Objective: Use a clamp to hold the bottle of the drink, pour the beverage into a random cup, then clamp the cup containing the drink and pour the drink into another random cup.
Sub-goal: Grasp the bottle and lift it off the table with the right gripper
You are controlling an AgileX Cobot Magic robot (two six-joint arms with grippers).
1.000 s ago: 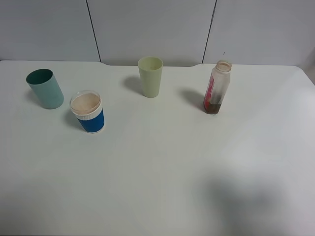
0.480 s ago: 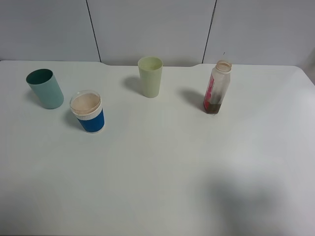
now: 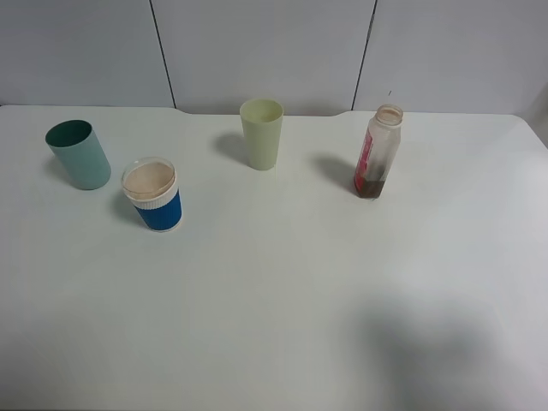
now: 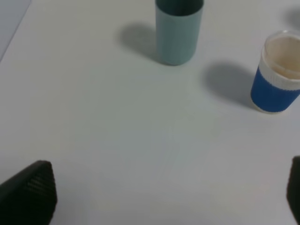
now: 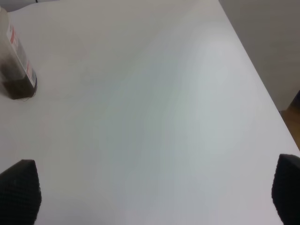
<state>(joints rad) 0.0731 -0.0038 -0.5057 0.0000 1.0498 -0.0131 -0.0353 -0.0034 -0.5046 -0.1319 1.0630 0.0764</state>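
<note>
The bottle [image 3: 378,154] is stood upright on the white table [image 3: 282,282], between 1 and 2 o'clock from the table's middle as seen by the high camera. Its wide neck is uncapped, a red label is carried down one side, and the beverage [image 3: 371,187] is seen as a shallow brown layer at its base. Nothing is touching it. In the right wrist view the same bottle [image 5: 16,70] is cut off at the picture's edge, with the dark liquid [image 5: 18,86] visible at its foot.

The pale yellow-green tumbler [image 3: 261,134] is placed at 12 o'clock, upright, well apart from the bottle. The short blue cup [image 3: 154,197], with its white ribbed band and clear rim, is found at 10 o'clock; whether anything lies inside it cannot be told. The dark teal tumbler [image 3: 78,155] is set farther out along the same 10 o'clock line, near the blue cup but not touching it. Both are also shown by the left wrist camera: the teal tumbler [image 4: 178,33] and the blue cup [image 4: 276,79] are stood apart from each other, each with a soft shadow beside it.

The left gripper [image 4: 159,197] is held over bare table with its jaws spread wide and nothing between them; only its black ribbed fingertips [image 4: 28,192] are seen at the picture's corners. The right gripper [image 5: 152,190] is likewise spread wide and empty, its dark fingertips [image 5: 18,192] being seen over bare table, well away from the bottle
</note>
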